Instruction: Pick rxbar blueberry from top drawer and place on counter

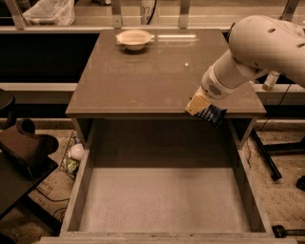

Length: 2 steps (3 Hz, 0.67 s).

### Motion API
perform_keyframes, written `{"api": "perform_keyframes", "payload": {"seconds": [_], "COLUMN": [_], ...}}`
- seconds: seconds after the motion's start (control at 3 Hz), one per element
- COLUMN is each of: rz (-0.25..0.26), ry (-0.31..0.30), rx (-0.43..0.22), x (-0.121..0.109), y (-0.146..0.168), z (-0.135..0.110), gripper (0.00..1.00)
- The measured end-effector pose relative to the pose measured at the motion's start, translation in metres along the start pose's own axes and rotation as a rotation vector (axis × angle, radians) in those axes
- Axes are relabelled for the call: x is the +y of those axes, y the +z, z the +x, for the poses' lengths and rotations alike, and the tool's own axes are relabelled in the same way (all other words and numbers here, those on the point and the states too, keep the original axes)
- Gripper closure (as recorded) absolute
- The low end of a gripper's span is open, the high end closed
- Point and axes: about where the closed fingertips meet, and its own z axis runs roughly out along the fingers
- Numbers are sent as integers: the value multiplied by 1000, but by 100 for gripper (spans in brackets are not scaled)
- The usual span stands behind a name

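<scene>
- Over the front right edge of the worktop [157, 71] hangs the end effector [200, 106], its pale yellowish fingers closed on the rxbar blueberry [212, 115].
- The rxbar blueberry is off every surface. Its dark blue wrapper sticks out to the right of the fingers and tilts downward, in line with the worktop's front lip and above the back right part of the top drawer [164, 200].
- The white arm [259, 45] reaches in from the upper right and slopes down and leftward across the worktop's right side to the end effector.
- The top drawer is pulled fully out toward the camera. Its pale speckled floor is bare, and its low side walls run straight back under the worktop.
- The worktop is glossy brown-grey with light reflecting off it. A small pale bowl [134, 39] stands near its back edge, left of centre, well apart from the end effector.
- Behind the worktop runs a pale narrow ledge [95, 21] with metal posts, and a crumpled plastic bag [50, 12] lies at its left end.
</scene>
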Motion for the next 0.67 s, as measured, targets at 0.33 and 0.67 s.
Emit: {"api": "perform_keyframes", "payload": {"seconds": [0.33,0.67], "rz": [0,0], "ry": [0,0], "rx": [0,0], "x": [0,0], "y": [0,0], "z": [0,0], "gripper": [100,100]}}
